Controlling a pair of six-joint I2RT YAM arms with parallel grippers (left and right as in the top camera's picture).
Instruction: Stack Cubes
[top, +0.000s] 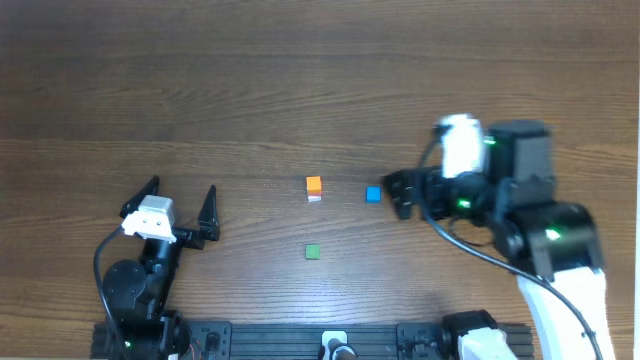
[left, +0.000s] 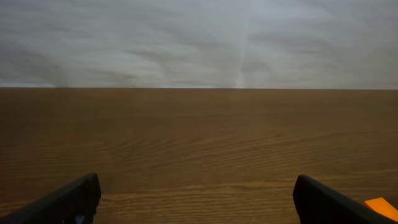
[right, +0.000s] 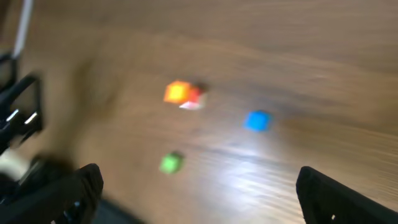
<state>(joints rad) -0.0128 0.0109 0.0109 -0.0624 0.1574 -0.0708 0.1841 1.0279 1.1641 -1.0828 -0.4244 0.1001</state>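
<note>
Left gripper (top: 180, 205) sits spread wide above the wooden table (top: 300, 80). Mid-table lies an orange cube (top: 314, 184), with a green cube (top: 312, 252) nearer the bases. A blue cube (top: 373, 194) lies well below the right gripper (top: 398, 195), which is also spread open.

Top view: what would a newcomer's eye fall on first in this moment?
Three small bright cubes stand out on the dark wooden table: an orange cube at the middle, a blue cube to its right and a green cube nearer the arms' bases, all apart. The right hand is open high above the table. The left hand rests open far off at the left.
</note>
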